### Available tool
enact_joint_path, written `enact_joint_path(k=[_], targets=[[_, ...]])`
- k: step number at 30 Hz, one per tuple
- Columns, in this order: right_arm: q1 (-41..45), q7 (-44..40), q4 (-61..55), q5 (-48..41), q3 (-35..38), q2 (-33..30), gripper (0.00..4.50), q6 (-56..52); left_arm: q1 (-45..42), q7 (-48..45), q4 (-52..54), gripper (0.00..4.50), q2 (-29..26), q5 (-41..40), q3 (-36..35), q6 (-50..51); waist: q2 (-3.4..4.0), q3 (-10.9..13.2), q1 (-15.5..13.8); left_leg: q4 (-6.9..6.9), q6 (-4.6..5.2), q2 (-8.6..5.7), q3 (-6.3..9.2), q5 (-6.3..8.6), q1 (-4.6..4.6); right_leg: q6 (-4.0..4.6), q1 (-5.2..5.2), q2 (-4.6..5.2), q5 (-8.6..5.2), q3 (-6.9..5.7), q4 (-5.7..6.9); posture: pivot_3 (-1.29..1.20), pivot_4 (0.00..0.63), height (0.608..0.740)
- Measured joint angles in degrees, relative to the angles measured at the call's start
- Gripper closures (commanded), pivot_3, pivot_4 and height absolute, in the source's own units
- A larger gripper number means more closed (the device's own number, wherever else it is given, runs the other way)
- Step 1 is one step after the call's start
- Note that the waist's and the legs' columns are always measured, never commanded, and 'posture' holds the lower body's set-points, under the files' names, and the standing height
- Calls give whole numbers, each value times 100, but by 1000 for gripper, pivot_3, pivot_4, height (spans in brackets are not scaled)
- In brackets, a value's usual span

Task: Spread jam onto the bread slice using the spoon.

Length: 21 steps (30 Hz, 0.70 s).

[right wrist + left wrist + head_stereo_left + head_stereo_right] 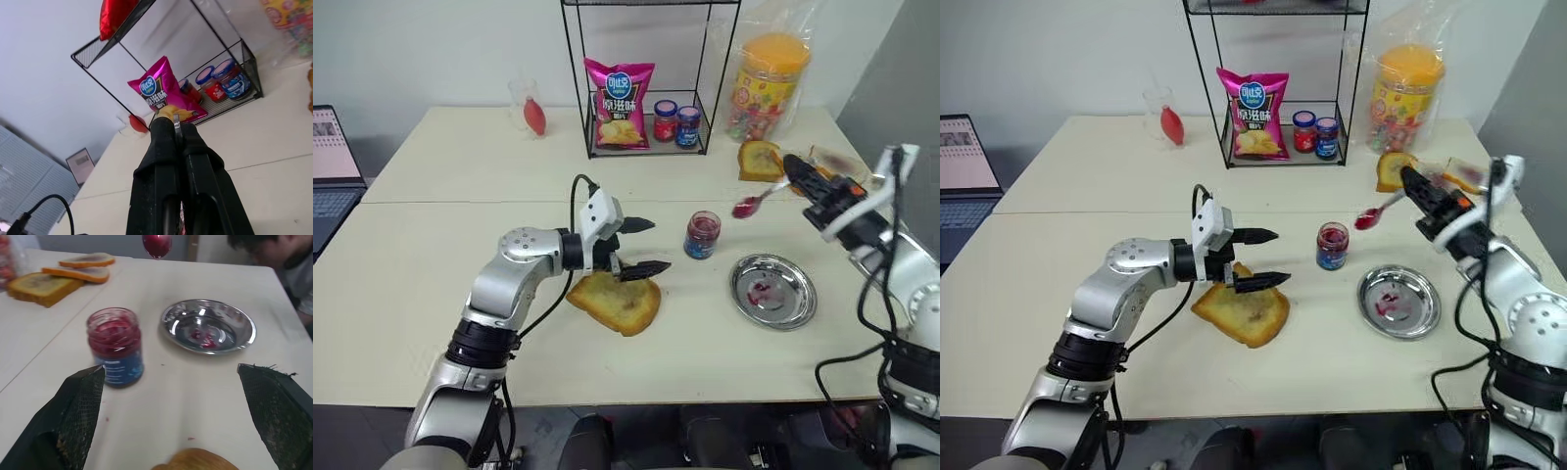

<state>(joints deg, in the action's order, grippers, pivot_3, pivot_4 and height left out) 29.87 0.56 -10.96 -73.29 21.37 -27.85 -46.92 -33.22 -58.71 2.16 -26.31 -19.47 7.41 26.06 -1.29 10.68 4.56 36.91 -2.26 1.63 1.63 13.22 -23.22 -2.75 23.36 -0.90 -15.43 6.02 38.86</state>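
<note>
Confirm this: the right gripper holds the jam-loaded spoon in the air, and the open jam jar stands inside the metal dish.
One part is wrong. The jam jar stands on the table beside the metal dish, not inside it, as the left eye view shows. The rest holds: the right gripper holds the spoon in the air, jam on its bowl.

Pale wall (431,49) behind cream tables (440,245), black wire rack (651,78)
</note>
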Motion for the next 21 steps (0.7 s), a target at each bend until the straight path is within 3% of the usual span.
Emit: enact_joint_path(k=[8, 15, 21], targets=[[469, -828, 429, 1685, -1155, -11, 4489, 395, 212, 487, 106, 0, 152, -1, -97, -7, 0, 0, -49, 2, 0, 0, 17, 0, -23, 0, 17, 1, -1, -19, 0, 0, 150, 740], [488, -1657, 584, 2766, -1673, -57, 4489, 783, 293, 642, 314, 0, 123, -65, -103, 37, 0, 0, -77, 3, 0, 0, 19, 0, -23, 0, 17, 1, -1, -21, 1, 0, 150, 740], [448, -2404, 649, 4179, -2591, -164, 4489, 1578, 357, 713, 454, 0, 113, -80, -105, 111, 0, 0, -85, 3, 0, 1, 22, 0, -22, 0, 17, 1, -1, -24, 1, 0, 150, 740]])
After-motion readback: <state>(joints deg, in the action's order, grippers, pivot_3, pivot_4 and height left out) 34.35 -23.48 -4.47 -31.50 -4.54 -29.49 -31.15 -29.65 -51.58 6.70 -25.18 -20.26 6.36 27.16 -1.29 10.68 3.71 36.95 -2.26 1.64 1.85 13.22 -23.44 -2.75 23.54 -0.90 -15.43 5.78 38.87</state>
